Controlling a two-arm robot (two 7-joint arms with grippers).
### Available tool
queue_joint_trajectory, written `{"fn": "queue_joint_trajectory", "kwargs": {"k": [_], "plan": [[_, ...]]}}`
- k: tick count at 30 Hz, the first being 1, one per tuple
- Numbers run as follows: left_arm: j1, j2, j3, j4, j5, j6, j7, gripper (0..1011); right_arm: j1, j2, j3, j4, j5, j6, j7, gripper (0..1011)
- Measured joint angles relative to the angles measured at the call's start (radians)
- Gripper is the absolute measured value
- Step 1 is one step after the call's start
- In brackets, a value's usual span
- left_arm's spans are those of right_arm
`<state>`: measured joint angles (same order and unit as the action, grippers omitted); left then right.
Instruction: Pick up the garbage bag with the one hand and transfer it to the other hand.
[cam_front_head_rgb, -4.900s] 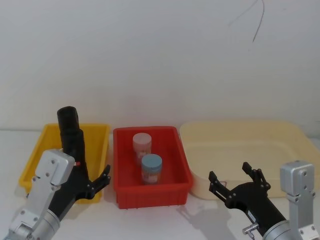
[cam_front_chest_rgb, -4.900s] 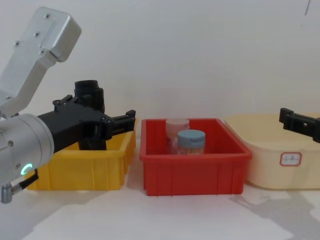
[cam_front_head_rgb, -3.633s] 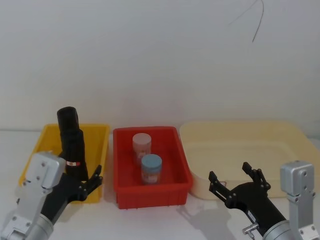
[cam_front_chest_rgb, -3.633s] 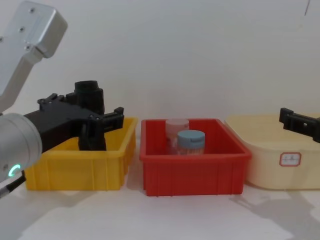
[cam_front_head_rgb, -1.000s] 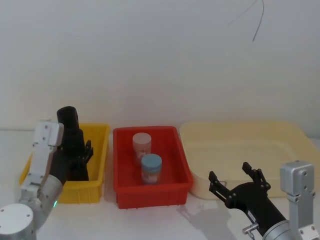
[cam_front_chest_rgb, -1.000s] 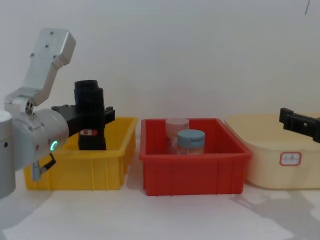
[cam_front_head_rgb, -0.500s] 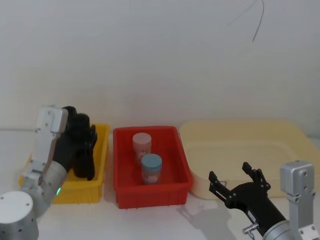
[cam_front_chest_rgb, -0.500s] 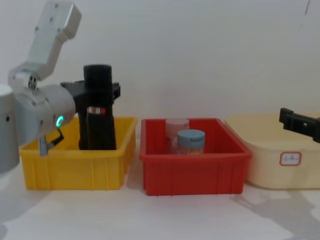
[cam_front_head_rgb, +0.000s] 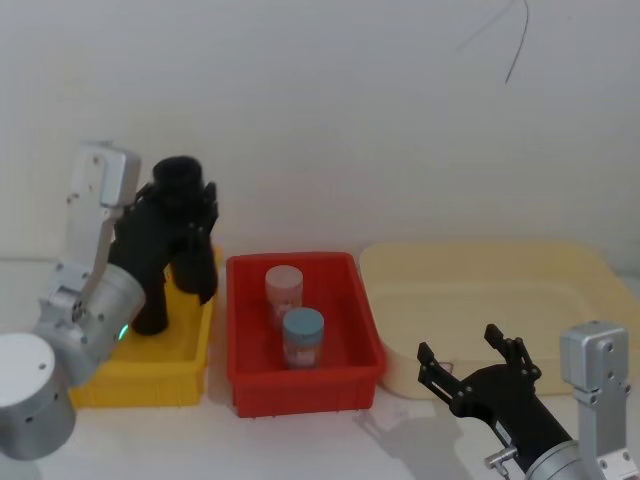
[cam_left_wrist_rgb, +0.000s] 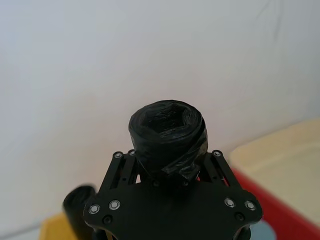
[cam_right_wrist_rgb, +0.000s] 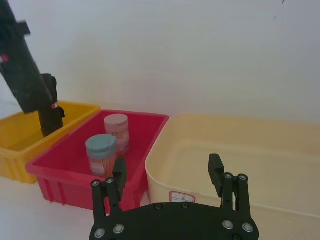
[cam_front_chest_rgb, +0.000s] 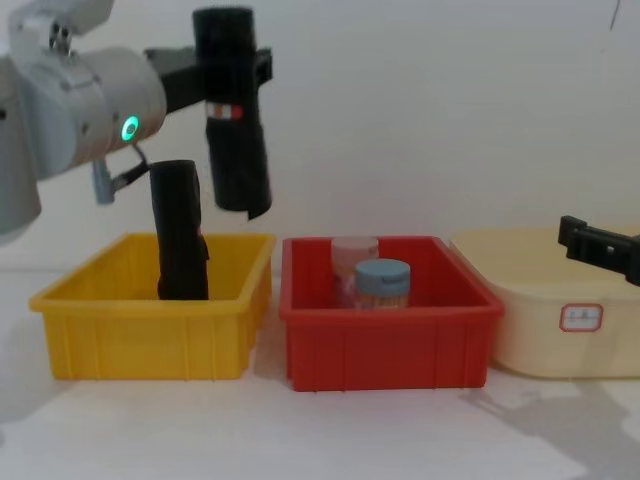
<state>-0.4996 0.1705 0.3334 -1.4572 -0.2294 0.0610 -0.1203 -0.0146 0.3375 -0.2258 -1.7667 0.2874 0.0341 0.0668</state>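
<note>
The garbage bag (cam_front_chest_rgb: 232, 150) hangs above left bin (cam_front_chest_rgb: 150, 335), second roll (cam_front_chest_rgb: 178, 240) inside.

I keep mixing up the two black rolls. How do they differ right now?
The garbage bag hangs in the air, above the yellow bin; the second roll stands inside it. The garbage bag is clamped in the left gripper and tilts slightly; the second roll is free and upright. Both are matte black cylinders.

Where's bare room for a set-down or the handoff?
Free: cream tub floor, right of the red bin; table strip before the bins; air over the red bin, between the left hand holding the garbage bag and the open right hand. Crowded: red bin, two jars; yellow bin, second roll.
</note>
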Motion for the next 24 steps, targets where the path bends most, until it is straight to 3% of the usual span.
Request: {"fn": "queue_joint_trajectory", "kwargs": {"k": [12,24], "plan": [[-0.021,-0.023,0.052,-0.046,-0.02,0.025,-0.093,456,0.0,0.0,0.0,0.0,0.0,0.0,0.0,1000],[-0.021,-0.079,0.135,0.017,-0.034,0.043,-0.165,456,0.0,0.0,0.0,0.0,0.0,0.0,0.0,1001]]}}
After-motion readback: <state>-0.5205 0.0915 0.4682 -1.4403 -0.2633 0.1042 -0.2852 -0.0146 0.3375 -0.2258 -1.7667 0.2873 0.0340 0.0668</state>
